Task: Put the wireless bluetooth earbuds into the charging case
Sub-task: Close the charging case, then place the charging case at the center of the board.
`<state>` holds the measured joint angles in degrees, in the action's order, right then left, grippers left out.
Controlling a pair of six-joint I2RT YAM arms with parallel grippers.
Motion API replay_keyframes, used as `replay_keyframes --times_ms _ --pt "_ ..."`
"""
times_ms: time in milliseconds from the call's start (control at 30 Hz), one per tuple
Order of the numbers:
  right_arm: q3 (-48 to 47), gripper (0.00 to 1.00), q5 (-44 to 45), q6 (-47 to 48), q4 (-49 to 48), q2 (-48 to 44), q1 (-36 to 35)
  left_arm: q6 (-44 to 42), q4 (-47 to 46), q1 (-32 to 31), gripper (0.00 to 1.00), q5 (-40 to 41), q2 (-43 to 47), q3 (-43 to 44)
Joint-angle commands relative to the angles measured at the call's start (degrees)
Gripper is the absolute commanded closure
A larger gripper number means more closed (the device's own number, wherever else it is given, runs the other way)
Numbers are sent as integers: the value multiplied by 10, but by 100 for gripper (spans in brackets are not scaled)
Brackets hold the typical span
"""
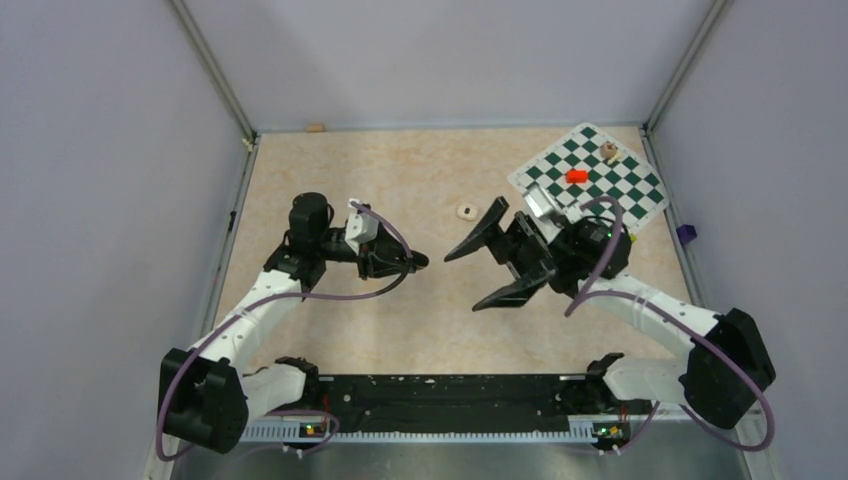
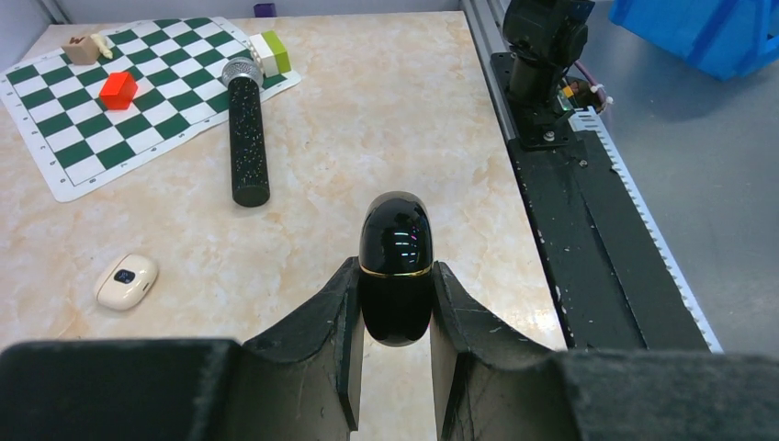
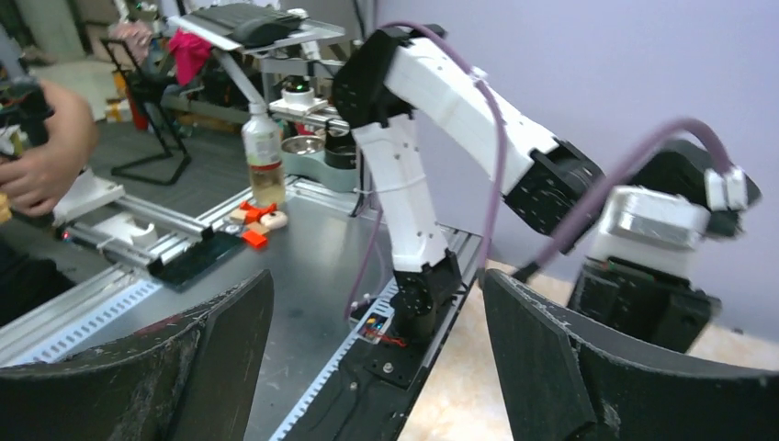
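Bright, soft shadows, right wrist seemingly blurred

Beige marbled table (image 2: 395, 110) — checkered mat (image 2: 55, 147), black microphone (image 2: 248, 138), small cream lump (image 2: 127, 281)

Charging case (image 2: 395, 266): glossy black, thin gold band at the seam; tabletop (image 2: 386, 119): beige, marbled; mat (image 2: 55, 138): green-and-white chequered; block (image 2: 118, 89): red; cylinder (image 2: 248, 138): black, finely speckled, silver tip; lump (image 2: 127, 280): cream; corner piece (image 2: 83, 49): apparently tan.
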<state>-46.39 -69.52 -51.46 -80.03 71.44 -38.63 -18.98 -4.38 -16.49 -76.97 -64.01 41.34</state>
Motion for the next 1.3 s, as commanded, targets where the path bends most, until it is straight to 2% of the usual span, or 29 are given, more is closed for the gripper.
replay_keyframes --times_ms 0,133,167,233,300,433,500,533,567,600,633,700,767,833,1067,1267 --pt "22 16 -57 -68 -187 -29 -5 -8 -13 1 100 -2 -1 4" --pt "15 16 -116 -24 -167 -26 -4 -4 -10 1 100 6 -5 8" --pt "7 4 -156 18 -135 -28 -2 1 -15 1 100 17 -6 9" --pt "-16 1 -205 79 -56 -28 32 57 -52 1 100 67 -13 7" --pt "-33 1 -165 71 -15 -25 115 101 -63 1 100 139 -27 17" --pt "-53 1 -89 86 113 -39 298 128 -13 -1 100 273 -88 79" --pt "-57 1 -60 161 254 -73 365 132 22 -4 100 319 -133 116" --pt "-62 1 -40 241 367 -96 391 130 51 -5 100 341 -159 139" --pt "-73 1 5 380 517 -127 408 125 83 -7 100 352 -185 172" --pt "-92 1 85 500 687 -158 411 129 111 -8 100 365 -215 196" --pt "-114 1 157 621 788 -173 410 136 151 -8 100 376 -255 223" --pt "-136 1 266 703 916 -186 411 140 213 -8 100 377 -313 277" --pt "-116 1 339 748 944 -220 411 141 268 -8 100 365 -367 322" --pt "-105 1 370 774 976 -243 412 140 298 -8 100 346 -411 351" --pt "-42 1 361 745 961 -287 413 171 324 -7 100 378 -495 405" --pt "-46 1 387 752 966 -283 413 187 343 -7 98 404 -529 430"
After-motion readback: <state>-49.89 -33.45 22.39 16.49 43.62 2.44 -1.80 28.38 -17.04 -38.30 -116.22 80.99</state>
